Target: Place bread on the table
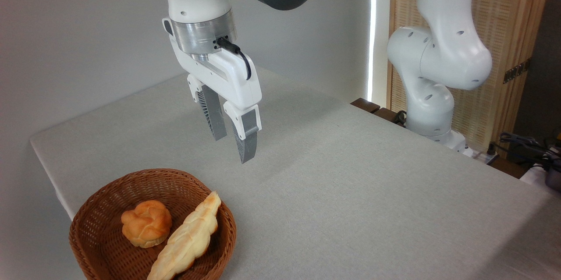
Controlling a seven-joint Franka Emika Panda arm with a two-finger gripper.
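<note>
The gripper hangs fully open and empty above the basket at lower left; the bread lies inside, the table bare to its right.

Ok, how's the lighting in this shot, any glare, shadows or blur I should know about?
In the fixed camera view, lighting is soft and even; the small round orange-golden knotted bun and long pale braided loaf in the round brown wicker basket look sharp. A blown-out bright strip runs down the background, and the open gripper casts only a faint shadow on the grey cloth table.
</note>
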